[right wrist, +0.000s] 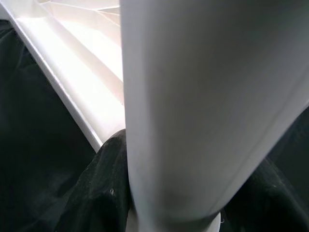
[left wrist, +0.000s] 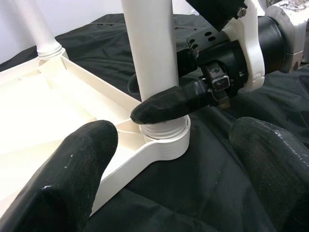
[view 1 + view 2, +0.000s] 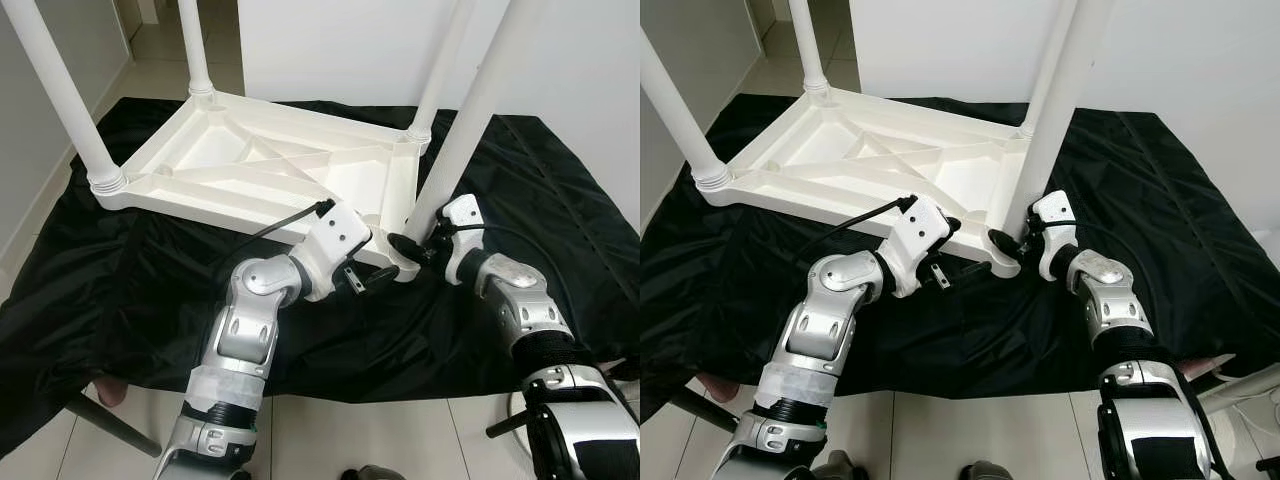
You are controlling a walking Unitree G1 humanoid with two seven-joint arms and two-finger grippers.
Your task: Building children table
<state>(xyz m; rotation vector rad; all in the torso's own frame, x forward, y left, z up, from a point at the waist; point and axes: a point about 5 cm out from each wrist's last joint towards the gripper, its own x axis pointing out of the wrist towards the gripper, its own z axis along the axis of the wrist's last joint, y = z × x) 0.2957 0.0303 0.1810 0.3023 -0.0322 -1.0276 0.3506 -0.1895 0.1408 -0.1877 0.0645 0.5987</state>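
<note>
A white plastic table [image 3: 270, 165] lies upside down on a black sheet [image 3: 120, 290] spread over a work table on the tiled floor [image 3: 380, 430], its ribbed underside facing up. Four white legs stand up from its corners: one at the far left [image 3: 195, 45], one at the near left [image 3: 60, 95], one at the far right [image 3: 440, 65], and the near-right leg [image 3: 470, 120], which rises from the corner closest to the robot.

The right tool [image 3: 412, 245] is at the base of the near-right leg, just above the threaded collar. Its two black fingers [image 2: 164, 105] are pressed around the leg, one on each side, pinching it; in the right wrist view the white tube sits close against the camera with a dark finger beside it.

The left tool [image 3: 375, 280] hovers low at the same corner, just beside the socket and near the right tool. Its fingers [image 2: 72, 164] are spread wide apart, holding nothing, with the corner of the table and the black sheet showing between them.

A grey leg of the work table shows below the near left edge of the sheet. White walls [image 3: 340, 45] stand behind the table.
</note>
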